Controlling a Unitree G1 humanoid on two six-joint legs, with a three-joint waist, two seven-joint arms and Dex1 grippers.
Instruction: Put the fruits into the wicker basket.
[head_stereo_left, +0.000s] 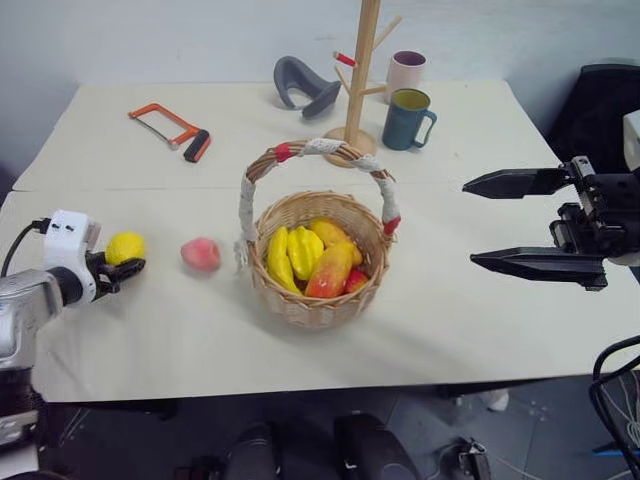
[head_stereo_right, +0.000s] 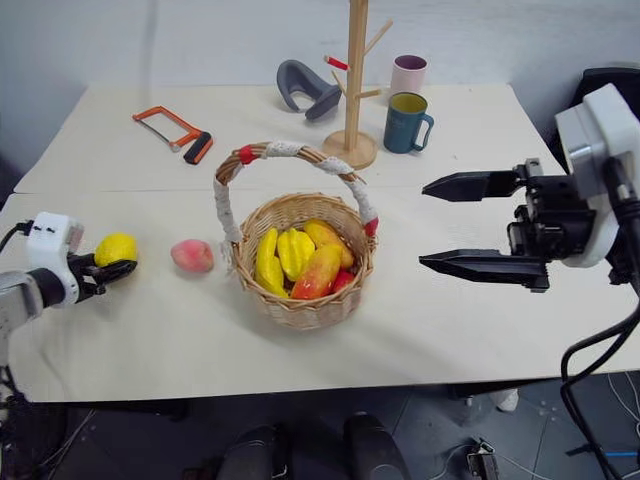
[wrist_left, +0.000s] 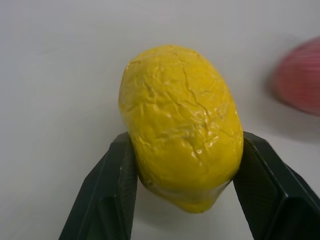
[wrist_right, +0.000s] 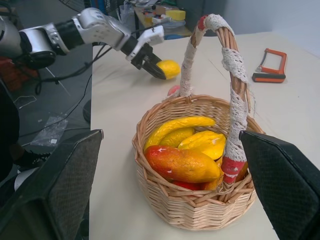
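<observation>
A bright yellow lemon (head_stereo_left: 124, 247) sits at the table's left side with my left gripper (head_stereo_left: 128, 260) shut on it; in the left wrist view both black fingers press the lemon (wrist_left: 181, 125) from either side. The pink-red peach (head_stereo_left: 200, 254) lies on the cloth just right of the lemon. The wicker basket (head_stereo_left: 318, 300) with its cloth-wrapped handle stands mid-table, holding a banana bunch and a mango. My right gripper (head_stereo_left: 520, 224) hovers open to the basket's right, pointing left with nothing between its fingers.
At the back of the table lie an orange hacksaw (head_stereo_left: 170, 128), a grey curved piece (head_stereo_left: 303, 85), a wooden mug tree (head_stereo_left: 356, 70), a teal mug (head_stereo_left: 407, 119) and a pink mug (head_stereo_left: 405, 72). The table's front edge runs close below the basket.
</observation>
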